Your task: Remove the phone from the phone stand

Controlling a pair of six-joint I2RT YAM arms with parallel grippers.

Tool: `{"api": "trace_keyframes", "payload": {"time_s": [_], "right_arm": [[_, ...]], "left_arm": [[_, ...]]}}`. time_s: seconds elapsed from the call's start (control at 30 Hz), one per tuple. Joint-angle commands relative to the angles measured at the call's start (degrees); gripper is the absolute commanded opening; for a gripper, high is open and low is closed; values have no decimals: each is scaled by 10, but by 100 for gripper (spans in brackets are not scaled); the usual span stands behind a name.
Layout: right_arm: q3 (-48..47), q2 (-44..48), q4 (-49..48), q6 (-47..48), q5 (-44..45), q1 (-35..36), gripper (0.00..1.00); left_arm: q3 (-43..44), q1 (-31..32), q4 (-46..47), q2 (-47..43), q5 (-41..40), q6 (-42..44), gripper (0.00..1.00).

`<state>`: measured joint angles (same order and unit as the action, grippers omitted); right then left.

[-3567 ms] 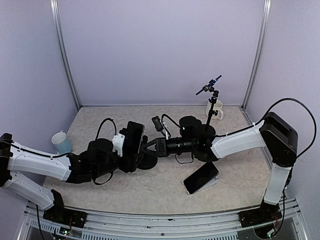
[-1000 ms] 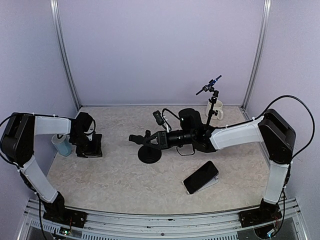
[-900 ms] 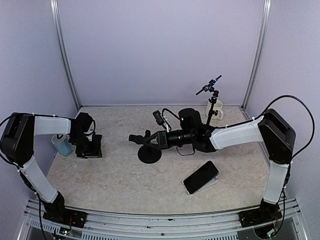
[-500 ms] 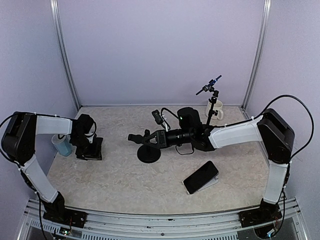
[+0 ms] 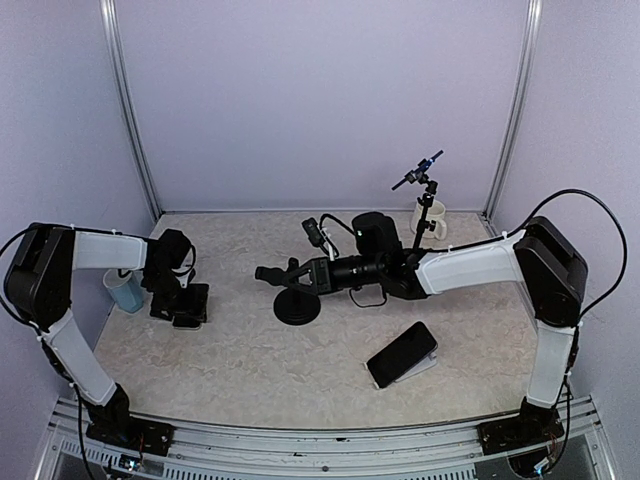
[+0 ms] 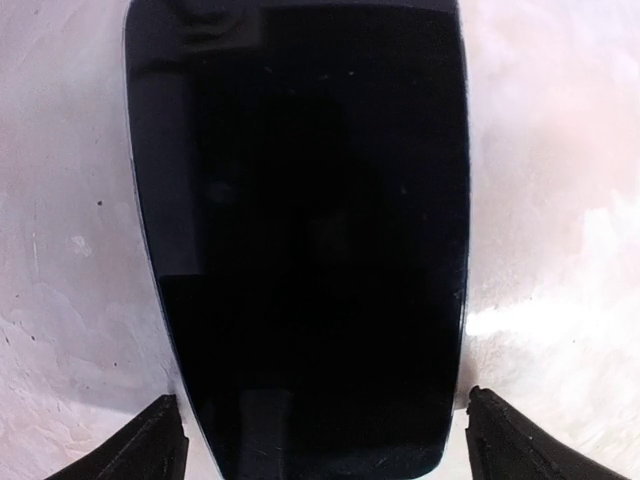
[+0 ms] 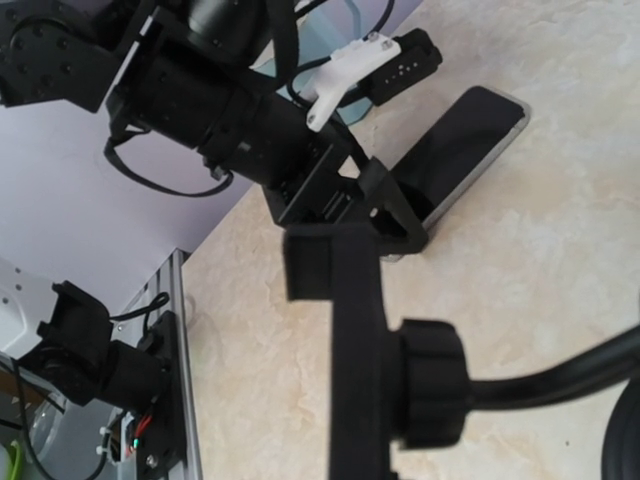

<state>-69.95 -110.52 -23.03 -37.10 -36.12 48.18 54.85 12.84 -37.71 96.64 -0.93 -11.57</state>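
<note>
The black phone (image 5: 192,303) lies flat on the table at the left, off the stand. In the left wrist view its dark screen (image 6: 300,230) fills the frame. My left gripper (image 5: 182,318) is open over the phone's near end, with its fingertips (image 6: 160,445) just outside both edges. The phone stand (image 5: 297,308) stands mid-table with its clamp (image 5: 268,274) empty. My right gripper (image 5: 312,274) is shut on the stand's neck. In the right wrist view the clamp (image 7: 350,330) is close up, with the phone (image 7: 460,150) and left gripper (image 7: 385,215) behind it.
A second phone (image 5: 402,353) lies on a white pad at the front right. A pale blue cup (image 5: 122,288) stands next to the left arm. A white mug (image 5: 433,222) and a small tripod (image 5: 425,195) stand at the back right.
The left arm took the phone from the stand to the far left of the table. In the last second it tilted and shifted slightly right. The right arm and stand crept left.
</note>
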Motion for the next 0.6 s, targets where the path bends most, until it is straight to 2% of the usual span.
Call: {"api": "trace_keyframes", "payload": {"time_s": [0.0, 0.13, 0.33, 0.43, 0.57], "right_arm": [[-24, -5, -10, 4, 12, -4, 0], [-26, -4, -9, 2, 17, -4, 0], [-26, -4, -11, -5, 19, -3, 1], [-28, -4, -12, -8, 17, -2, 14], [-22, 2, -10, -7, 23, -2, 34]], "left_arm": [[12, 3, 2, -10, -8, 7, 96], [15, 3, 11, -52, -11, 10, 99], [14, 62, 96, -200, 29, 26, 99], [-8, 103, 166, -269, 42, 53, 99], [-32, 169, 228, -317, 33, 106, 99]]}}
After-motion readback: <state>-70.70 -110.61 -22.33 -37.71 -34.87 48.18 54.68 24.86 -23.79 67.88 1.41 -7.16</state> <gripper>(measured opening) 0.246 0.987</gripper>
